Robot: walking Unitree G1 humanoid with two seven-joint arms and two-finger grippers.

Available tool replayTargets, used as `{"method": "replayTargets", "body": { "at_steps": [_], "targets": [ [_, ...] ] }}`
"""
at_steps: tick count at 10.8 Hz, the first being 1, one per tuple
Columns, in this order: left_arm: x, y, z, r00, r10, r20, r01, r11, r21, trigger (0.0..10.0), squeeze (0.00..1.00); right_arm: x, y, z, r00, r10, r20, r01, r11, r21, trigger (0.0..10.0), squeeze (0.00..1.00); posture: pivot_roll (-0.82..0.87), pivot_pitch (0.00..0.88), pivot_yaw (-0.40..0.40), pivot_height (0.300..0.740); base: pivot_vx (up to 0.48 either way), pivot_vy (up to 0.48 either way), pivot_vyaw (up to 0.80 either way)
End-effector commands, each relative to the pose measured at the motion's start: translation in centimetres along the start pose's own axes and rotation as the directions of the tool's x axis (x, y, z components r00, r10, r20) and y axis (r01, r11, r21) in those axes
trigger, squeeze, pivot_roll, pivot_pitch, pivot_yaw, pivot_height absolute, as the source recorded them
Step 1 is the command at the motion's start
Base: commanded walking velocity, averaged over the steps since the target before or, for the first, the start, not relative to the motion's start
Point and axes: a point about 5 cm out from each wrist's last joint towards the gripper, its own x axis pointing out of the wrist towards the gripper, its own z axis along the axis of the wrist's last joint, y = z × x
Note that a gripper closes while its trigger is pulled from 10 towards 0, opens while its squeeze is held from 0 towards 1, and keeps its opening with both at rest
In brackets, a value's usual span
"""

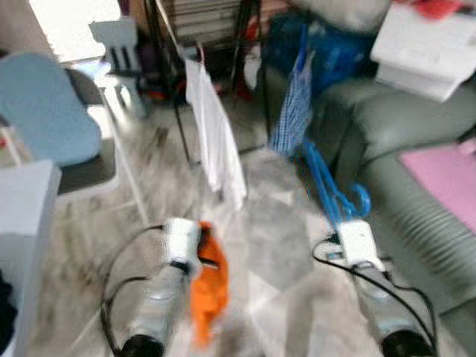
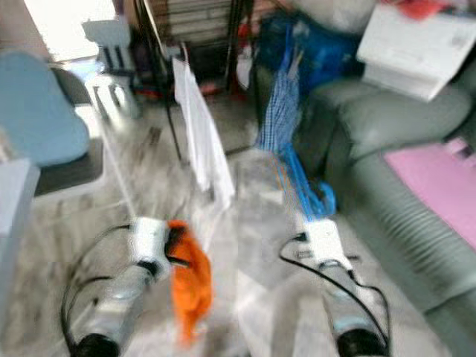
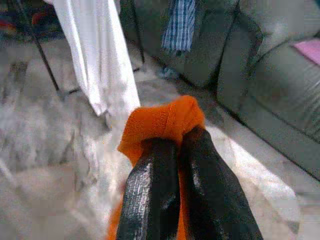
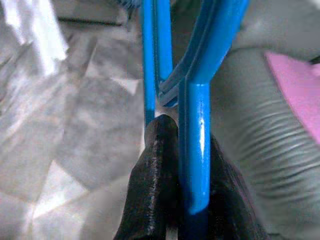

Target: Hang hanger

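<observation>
- Slightly apart, the right gripper's (image 4: 187,165) black fingers (image 4: 155,180) clamp a glossy blue plastic hanger (image 4: 194,125) by its bar.
- Its thin arms reach forward above the grey marble-pattern floor (image 1: 275,238), beside the grey-green sofa (image 1: 401,126).
- Left gripper's (image 3: 180,150) fingers are closed on a bunched orange cloth (image 3: 162,120).
- Ahead, a white garment (image 1: 216,141) hangs on a dark metal rack (image 1: 249,44).
- No writing is legible.
</observation>
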Motion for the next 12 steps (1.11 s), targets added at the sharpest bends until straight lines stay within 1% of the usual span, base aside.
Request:
{"method": "replayTargets", "body": {
  "at_steps": [1, 3, 4, 5, 6, 7, 8, 9, 10, 11, 12],
  "targets": [
    [-0.3, 1.3, 0.5, 0.999, 0.025, 0.028, -0.026, 0.999, 0.023, 10.0, 0.0, 0.2, 0.9, 1.3, 0.999, 0.018, 0.052, -0.018, 1.0, 0.011, 10.0, 0.0, -0.13, 0.0, 0.066, 0.74, 0.0, 0.0, 0.0],
    [-0.4, 1.2, 0.7, 0.999, 0.012, 0.042, -0.014, 0.999, 0.029, 10.0, 0.0, 0.2, 0.8, 1.2, 0.999, 0.021, 0.05, -0.022, 1.0, 0.011, 10.0, 0.0, -0.13, 0.0, 0.069, 0.74, 0.0, 0.0, 0.0],
    [-0.4, 1.1, 1.0, 0.999, -0.016, 0.05, 0.013, 0.998, 0.064, 10.0, 0.0, 0.2, 0.8, 1.1, 0.998, 0.039, 0.045, -0.039, 0.999, -0.001, 10.0, 0.0, -0.13, 0.0, 0.068, 0.74, 0.0, 0.0, 0.0],
    [-0.1, 0.8, 1.7, 0.995, -0.077, 0.068, 0.067, 0.988, 0.143, 10.0, 0.0, 0.1, 0.9, 1.2, 0.995, 0.072, 0.063, -0.068, 0.996, -0.059, 10.0, 0.0, -0.13, 0.0, 0.067, 0.74, 0.0, 0.0, 0.0],
    [0.7, 0.9, 3.6, 0.98, -0.189, 0.069, 0.146, 0.903, 0.404, 10.0, 0.0, -0.1, 1.0, 1.1, 0.983, 0.169, 0.068, -0.159, 0.979, -0.131, 10.0, 0.0, -0.13, 0.0, 0.068, 0.74, 0.0, 0.0, 0.0],
    [1.2, 1.4, 4.7, 0.977, -0.204, 0.056, 0.145, 0.838, 0.527, 10.0, 0.0, -0.2, 0.8, 0.9, 0.975, 0.214, 0.06, -0.203, 0.967, -0.152, 10.0, 0.0, -0.13, 0.0, 0.071, 0.74, 0.0, 0.0, 0.0],
    [1.9, 1.8, 6.1, 0.971, -0.231, 0.062, 0.148, 0.787, 0.599, 10.0, 0.0, -0.3, 0.5, 1.0, 0.961, 0.27, 0.054, -0.259, 0.953, -0.16, 10.0, 0.0, -0.14, 0.0, 0.076, 0.74, 0.0, 0.0, 0.0],
    [2.5, 2.1, 7.0, 0.965, -0.258, 0.033, 0.168, 0.714, 0.68, 10.0, 0.0, -0.5, 0.3, 0.8, 0.943, 0.331, 0.038, -0.313, 0.92, -0.237, 10.0, 0.0, -0.14, 0.0, 0.089, 0.74, 0.0, 0.0, 0.0],
    [2.8, 2.5, 7.1, 0.957, -0.285, -0.053, 0.217, 0.583, 0.783, 10.0, 0.0, -0.8, -0.4, 0.8, 0.921, 0.388, 0.019, -0.359, 0.869, -0.339, 10.0, 0.0, -0.15, 0.0, 0.107, 0.74, 0.0, 0.0, 0.0],
    [2.9, 3.7, 6.8, 0.958, -0.248, -0.145, 0.25, 0.47, 0.846, 10.0, 0.0, -0.8, -1.5, 1.0, 0.92, 0.391, 0.014, -0.363, 0.867, -0.341, 10.0, 0.0, -0.16, 0.0, 0.116, 0.74, 0.0, 0.0, 0.0],
    [2.8, 4.8, 6.5, 0.959, -0.21, -0.193, 0.267, 0.422, 0.866, 10.0, 0.0, -0.8, -2.3, 1.1, 0.926, 0.376, 0.014, -0.347, 0.868, -0.356, 10.0, 0.0, -0.16, 0.0, 0.134, 0.74, 0.0, 0.0, 0.0]
  ]
}}
